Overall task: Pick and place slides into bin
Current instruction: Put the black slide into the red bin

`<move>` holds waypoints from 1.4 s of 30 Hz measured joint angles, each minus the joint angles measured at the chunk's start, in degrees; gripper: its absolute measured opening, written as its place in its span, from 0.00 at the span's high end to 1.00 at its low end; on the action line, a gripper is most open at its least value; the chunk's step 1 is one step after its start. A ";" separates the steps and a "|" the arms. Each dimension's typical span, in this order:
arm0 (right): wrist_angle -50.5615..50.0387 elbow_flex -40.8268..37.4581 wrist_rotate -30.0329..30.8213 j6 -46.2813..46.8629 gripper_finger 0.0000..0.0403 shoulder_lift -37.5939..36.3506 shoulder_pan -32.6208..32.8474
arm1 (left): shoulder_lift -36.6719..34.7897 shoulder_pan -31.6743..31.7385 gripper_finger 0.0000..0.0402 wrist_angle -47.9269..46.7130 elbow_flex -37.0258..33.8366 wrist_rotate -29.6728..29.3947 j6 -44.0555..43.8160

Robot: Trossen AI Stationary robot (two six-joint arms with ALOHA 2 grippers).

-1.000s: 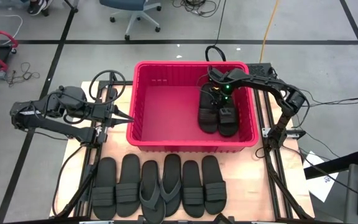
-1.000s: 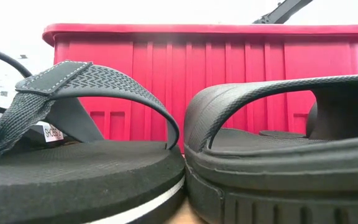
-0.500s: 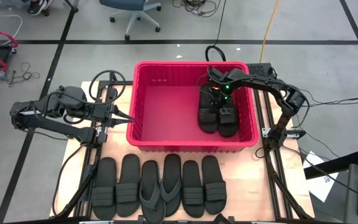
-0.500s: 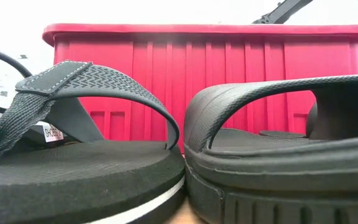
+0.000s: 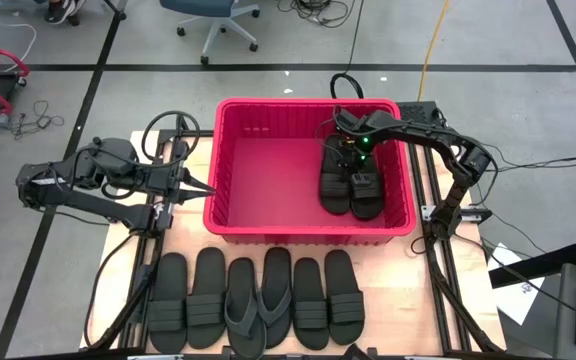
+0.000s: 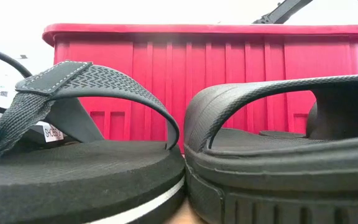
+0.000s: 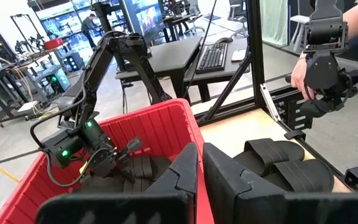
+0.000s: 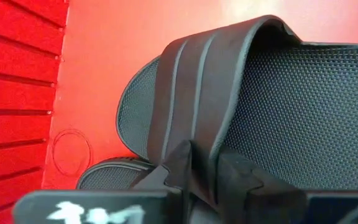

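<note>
The red bin stands mid-table and also shows in the low view. Two black slides lie side by side on its floor at the right. My right gripper reaches down into the bin over their far ends and is starting to open around one slide's wide ribbed strap. Several more slides lie soles down in a row along the table's near edge, two of them with thong straps. My left gripper waits shut and empty just outside the bin's left wall. My right gripper has the wide ribbed strap's edge between its two fingers. The fingers come from above, pointing down into the bin. The slide lies inside the bin next to the second slide; whether its sole rests fully on the floor I cannot tell.
The bin's left half holds nothing. A thong slide and a wide-strap slide stand close before the low camera. A person's hand rests on a device beyond the table. Cables and an office chair are on the floor.
</note>
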 joint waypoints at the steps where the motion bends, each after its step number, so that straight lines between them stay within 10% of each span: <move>1: 0.01 0.00 0.09 -0.02 0.88 0.00 0.05 | 0.00 0.00 0.94 0.01 0.00 0.00 -0.01; 24: 5.04 -0.02 9.28 6.42 0.52 -1.12 6.17 | 0.00 0.00 0.94 -0.02 0.00 -1.93 0.03; 42: 7.62 -0.02 20.71 18.76 0.53 -26.52 11.62 | 0.02 0.02 0.94 -0.04 0.00 -8.94 -2.78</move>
